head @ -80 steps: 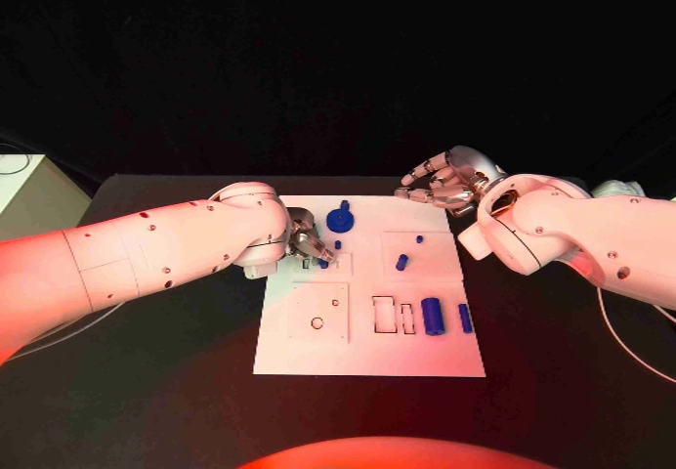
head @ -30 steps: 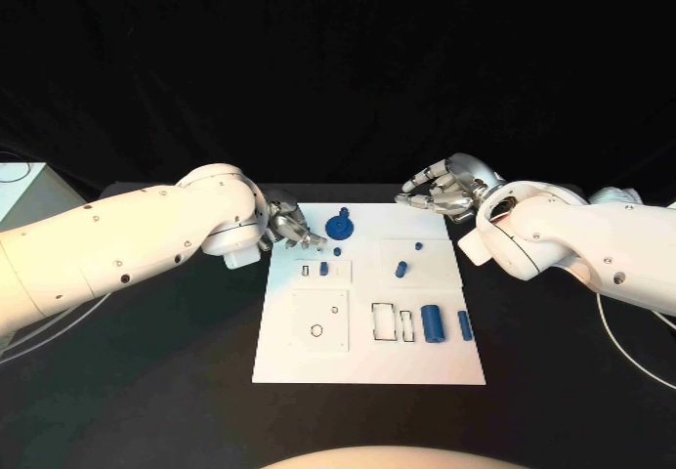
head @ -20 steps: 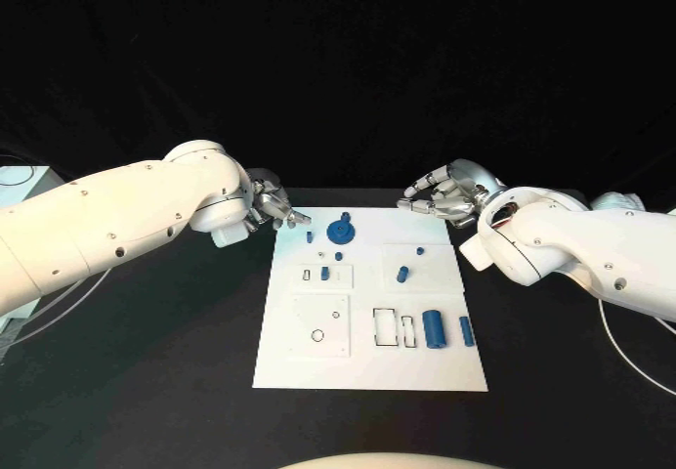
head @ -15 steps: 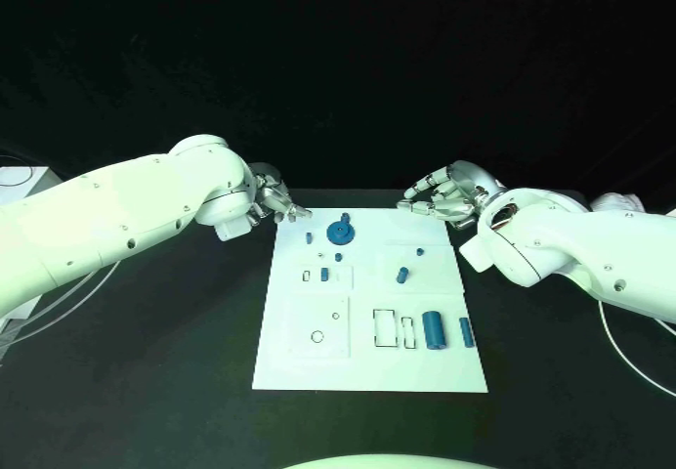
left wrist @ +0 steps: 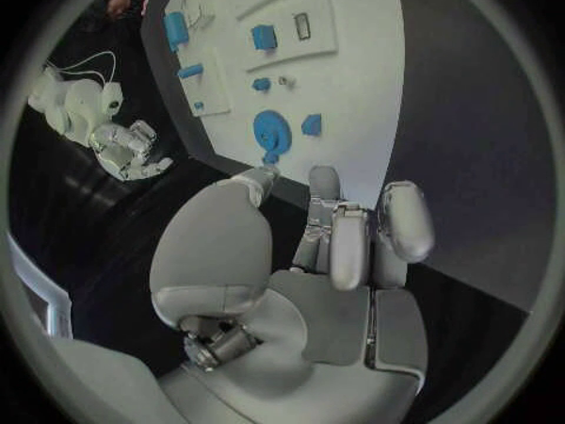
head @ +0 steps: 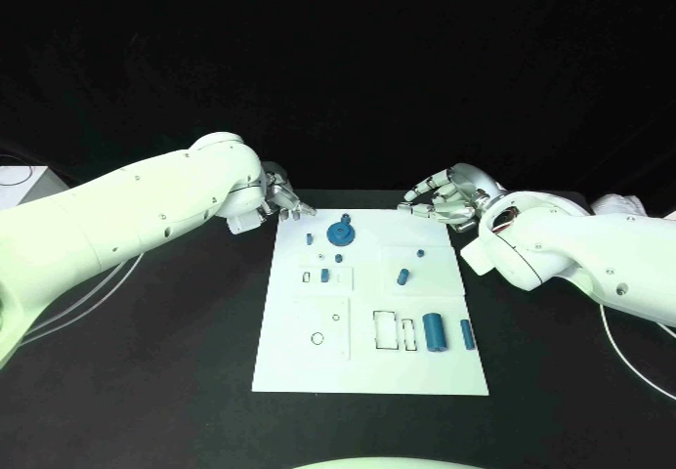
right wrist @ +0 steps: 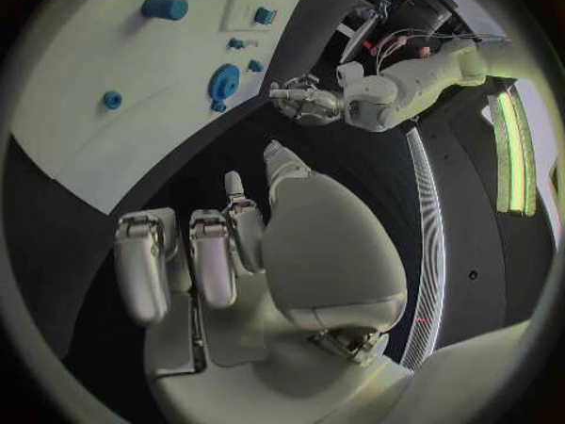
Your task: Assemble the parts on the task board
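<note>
You're looking at a robotics lab or test cell. The black worktop [head: 169, 391] sits against a black backdrop, so it reads as a staged recording setup. A white task board [head: 369, 366] with cut-out slots and small blue parts [head: 434, 331] lies squarely in the middle, like a benchmark fixture. Two white robot arms reach in from both sides. Loose cables trail off the worktop edges, and a white box [head: 25, 178] sits at the far left.
</note>
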